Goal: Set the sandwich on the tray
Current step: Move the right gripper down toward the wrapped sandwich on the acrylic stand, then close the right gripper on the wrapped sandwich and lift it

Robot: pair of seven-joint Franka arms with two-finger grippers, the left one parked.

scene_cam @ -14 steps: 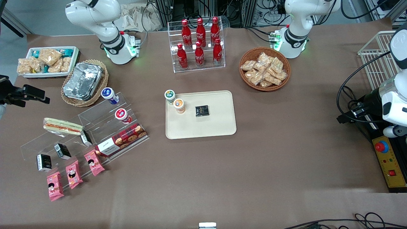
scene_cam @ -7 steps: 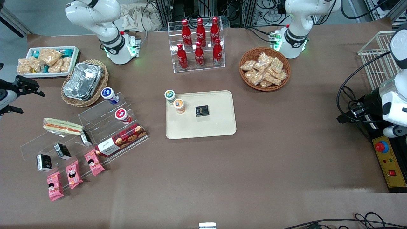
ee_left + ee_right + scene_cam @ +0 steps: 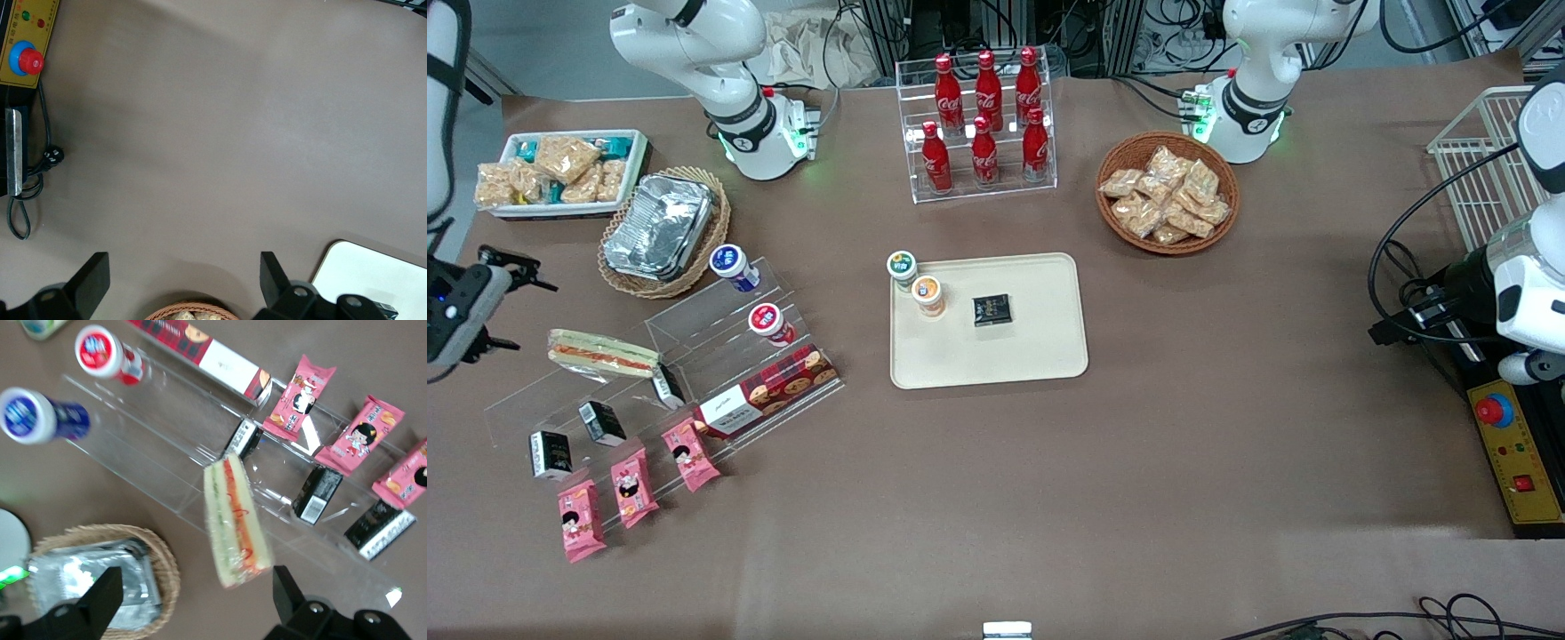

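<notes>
The wrapped sandwich (image 3: pixel 602 354) (image 3: pixel 235 520), pale bread with an orange and green filling, lies on the top step of a clear acrylic stand (image 3: pixel 694 342). My right gripper (image 3: pixel 511 302) (image 3: pixel 197 597) hovers open at the working arm's end of the table. It is beside the sandwich's end and apart from it, with nothing between its fingers. The cream tray (image 3: pixel 1005 356) lies at mid-table. On it are two small cups (image 3: pixel 928 296) and a black packet (image 3: pixel 991 309).
The stand also bears two lidded cups (image 3: pixel 769 323), a red cookie box (image 3: pixel 769 389), black packets (image 3: pixel 600 422) and pink snack packets (image 3: pixel 630 484). A wicker basket with a foil container (image 3: pixel 660 227) and a white tray of snack bags (image 3: pixel 560 171) sit close by.
My gripper has come lower at the working arm's end, moved nearer the front camera, and now stands beside the sandwich. The sandwich and tray have not moved.
</notes>
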